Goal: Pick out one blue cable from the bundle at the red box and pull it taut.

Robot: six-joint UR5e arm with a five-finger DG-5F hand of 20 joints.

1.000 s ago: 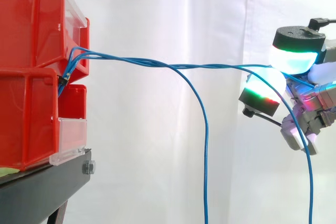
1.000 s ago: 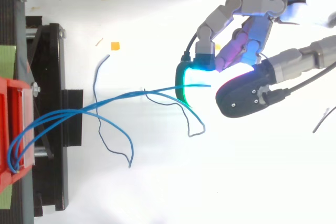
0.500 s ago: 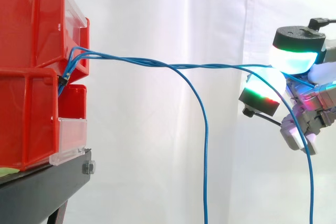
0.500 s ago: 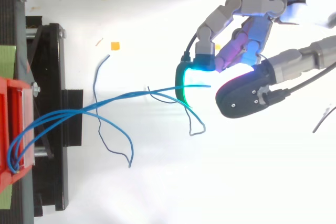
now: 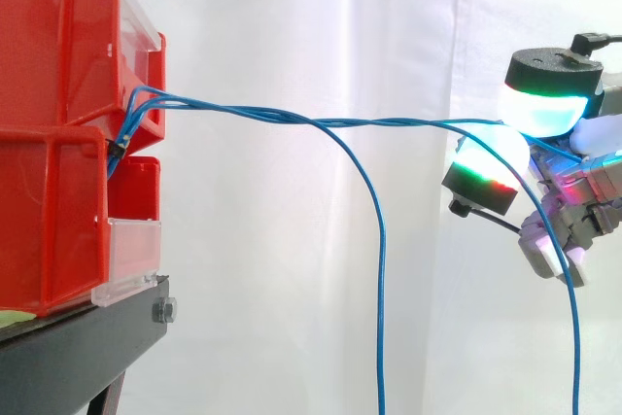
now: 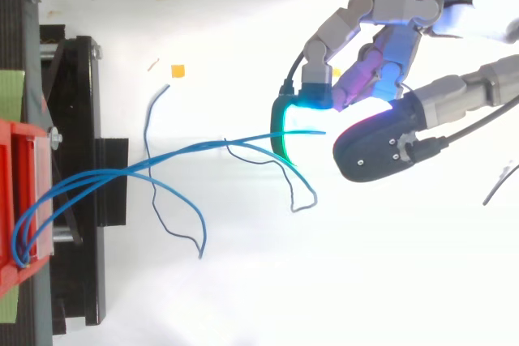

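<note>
Several blue cables (image 5: 292, 117) come out of the gap between the stacked red bins (image 5: 58, 46) at the left and run twisted together, nearly level, to my hand (image 5: 569, 211) at the right edge. One strand (image 5: 381, 289) drops away mid-span and hangs straight down. From above, the bundle (image 6: 186, 151) leaves the red bin (image 6: 16, 200) and crosses the green-glowing fingertip (image 6: 282, 131). The hand (image 6: 389, 54) is shut on a blue cable between that fingertip and the thumb (image 6: 377, 147). Behind the pinch, the cable's tail (image 5: 573, 337) hangs down.
The bins sit on a black stand (image 5: 78, 347) whose frame (image 6: 81, 160) juts right toward the hand. On the white floor lie a small orange scrap (image 6: 177, 70) and a short loose wire piece (image 6: 154, 107). A white curtain (image 5: 292, 7) hangs behind.
</note>
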